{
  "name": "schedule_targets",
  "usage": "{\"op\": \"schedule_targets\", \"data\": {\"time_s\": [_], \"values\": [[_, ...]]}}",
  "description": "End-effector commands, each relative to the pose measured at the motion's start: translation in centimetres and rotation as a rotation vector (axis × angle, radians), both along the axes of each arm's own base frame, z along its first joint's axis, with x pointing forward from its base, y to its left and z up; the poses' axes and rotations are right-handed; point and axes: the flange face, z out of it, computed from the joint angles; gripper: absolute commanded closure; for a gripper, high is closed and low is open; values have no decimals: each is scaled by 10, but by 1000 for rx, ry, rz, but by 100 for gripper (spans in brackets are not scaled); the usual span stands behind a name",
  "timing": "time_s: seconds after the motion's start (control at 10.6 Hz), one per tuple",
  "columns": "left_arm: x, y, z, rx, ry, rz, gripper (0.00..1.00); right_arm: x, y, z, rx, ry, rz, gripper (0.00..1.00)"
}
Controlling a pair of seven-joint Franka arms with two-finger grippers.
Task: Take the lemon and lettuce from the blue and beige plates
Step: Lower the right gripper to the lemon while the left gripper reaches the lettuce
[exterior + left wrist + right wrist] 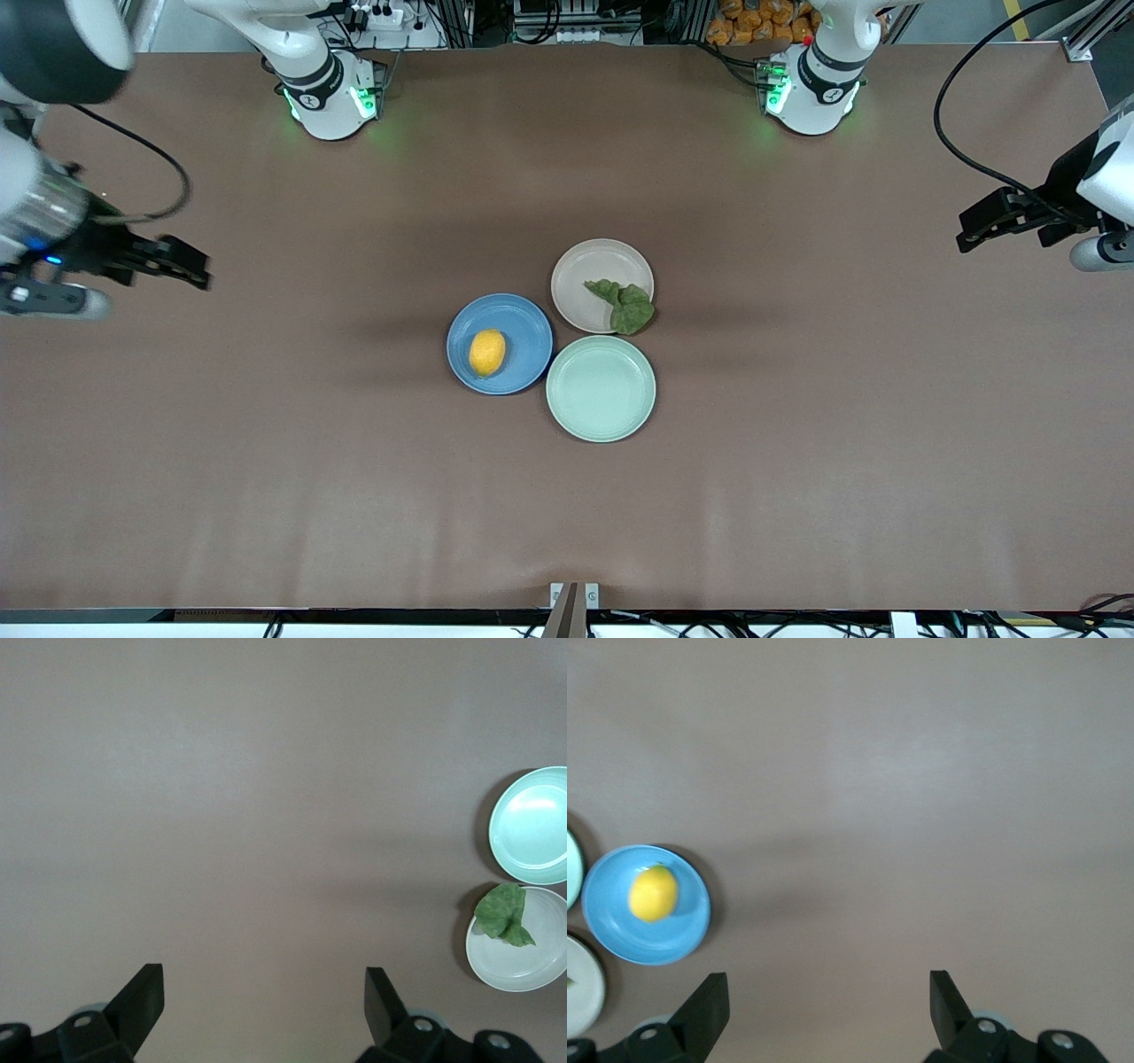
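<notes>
The lemon (pixel 487 352) lies on the blue plate (pixel 523 330) at the table's middle; both show in the right wrist view, lemon (pixel 653 894) on plate (pixel 687 921). The lettuce (pixel 625 304) lies on the beige plate (pixel 589 270), overhanging the rim toward the left arm's end; it also shows in the left wrist view (pixel 503 914) on its plate (pixel 532 961). My right gripper (pixel 182 263) is open and empty over bare table at the right arm's end. My left gripper (pixel 983 220) is open and empty over bare table at the left arm's end.
An empty mint-green plate (pixel 601 388) touches both other plates, nearer to the front camera; it also shows in the left wrist view (pixel 534 824). The brown table (pixel 266 461) is bare around the plates. Cables trail from both arms.
</notes>
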Motion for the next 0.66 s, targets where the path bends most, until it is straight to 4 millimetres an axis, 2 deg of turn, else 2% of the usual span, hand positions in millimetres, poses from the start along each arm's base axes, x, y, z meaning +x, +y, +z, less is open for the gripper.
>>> {"op": "schedule_targets", "data": {"time_s": [0.0, 0.19, 0.28, 0.47, 0.57], "values": [[1, -41, -23, -57, 56, -32, 0, 21, 55, -50, 28, 11, -79, 0], [2, -90, -67, -107, 66, 11, 0, 38, 102, -95, 82, -10, -103, 0], [-1, -114, -86, -112, 56, 23, 0, 40, 131, -122, 105, 0, -117, 0], [-9, -168, -139, -131, 73, 39, 0, 39, 193, -189, 140, 15, -145, 0], [-17, -197, -165, -138, 73, 77, 0, 38, 215, -225, 153, 33, -165, 0]]}}
